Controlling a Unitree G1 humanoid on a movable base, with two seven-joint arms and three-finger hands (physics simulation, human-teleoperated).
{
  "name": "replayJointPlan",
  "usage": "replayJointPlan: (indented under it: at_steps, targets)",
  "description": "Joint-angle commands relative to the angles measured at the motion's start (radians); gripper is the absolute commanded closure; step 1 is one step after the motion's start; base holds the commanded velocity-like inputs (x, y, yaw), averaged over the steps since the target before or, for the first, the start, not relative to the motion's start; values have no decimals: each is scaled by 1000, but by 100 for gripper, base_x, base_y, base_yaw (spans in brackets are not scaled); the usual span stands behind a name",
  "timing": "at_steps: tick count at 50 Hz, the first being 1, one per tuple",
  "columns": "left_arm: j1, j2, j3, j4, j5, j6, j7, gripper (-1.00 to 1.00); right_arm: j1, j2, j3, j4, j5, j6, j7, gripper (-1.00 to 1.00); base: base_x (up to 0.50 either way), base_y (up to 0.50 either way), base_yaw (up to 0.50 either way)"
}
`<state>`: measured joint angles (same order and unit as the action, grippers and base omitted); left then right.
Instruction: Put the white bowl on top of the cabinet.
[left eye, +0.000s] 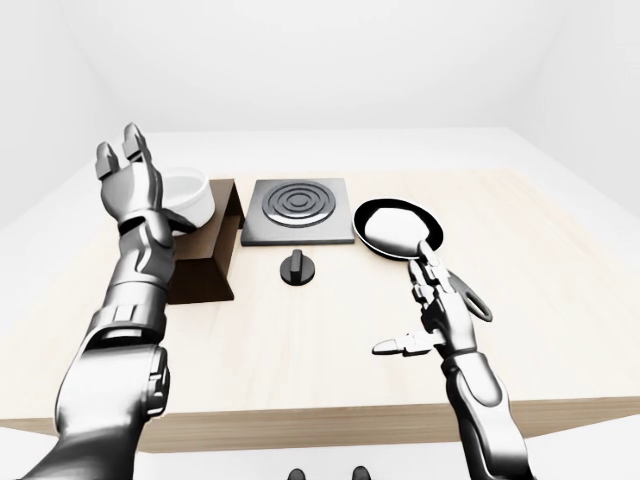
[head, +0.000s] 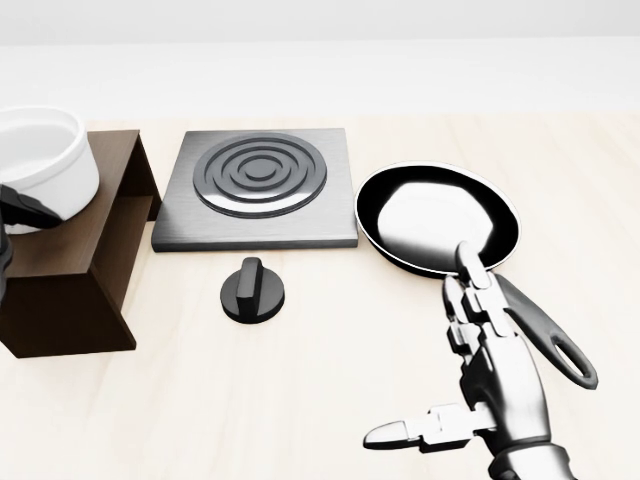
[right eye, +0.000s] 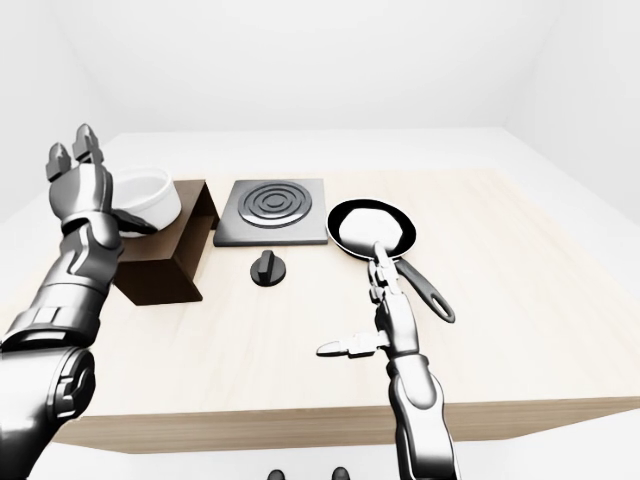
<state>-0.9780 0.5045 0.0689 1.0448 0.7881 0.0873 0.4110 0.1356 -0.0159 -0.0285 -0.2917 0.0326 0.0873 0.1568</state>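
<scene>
The white bowl (head: 40, 160) stands upright on top of the dark brown cabinet (head: 70, 285) at the left of the head view. My left hand (left eye: 125, 165) is raised above and just left of the bowl, fingers spread and open, holding nothing. Its forearm hides part of the bowl's left side in the left-eye view. Only a dark piece of that arm shows at the head view's left edge. My right hand (head: 445, 365) hovers open over the table at the lower right, beside the frying pan's handle, with its thumb pointing left.
A square grey hob plate (head: 255, 185) lies right of the cabinet, with a black knob (head: 252, 290) below it. A black frying pan (head: 438, 215) sits to the right, its handle running down-right past my right hand. The table's near edge (left eye: 330, 415) runs along the bottom.
</scene>
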Motion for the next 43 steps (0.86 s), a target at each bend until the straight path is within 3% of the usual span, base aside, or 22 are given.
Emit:
replayJointPlan:
  at_steps: [1, 8, 17, 35, 43]
  targets:
    - [294, -17, 46, -716, 177, 0, -296, -100, 3, 2, 9, 8, -7, 0, -2, -100, 0, 0, 0]
    - [450, -87, 94, -1089, 364, 0, -496, -100, 1, 1, 9, 14, -6, 0, -1, -100, 0, 0, 0]
    - [528, -161, 133, -1339, 505, 0, -663, -100, 2, 1, 12, 14, -7, 0, 0, -100, 0, 0, 0]
    - [613, -284, 128, -1719, 660, 0, -837, -100, 6, 1, 17, 11, -9, 0, 0, -100, 0, 0, 0]
    - [634, -326, 110, -1815, 703, 0, -874, -100, 6, 1, 15, 8, -6, 0, 2, -100, 0, 0, 0]
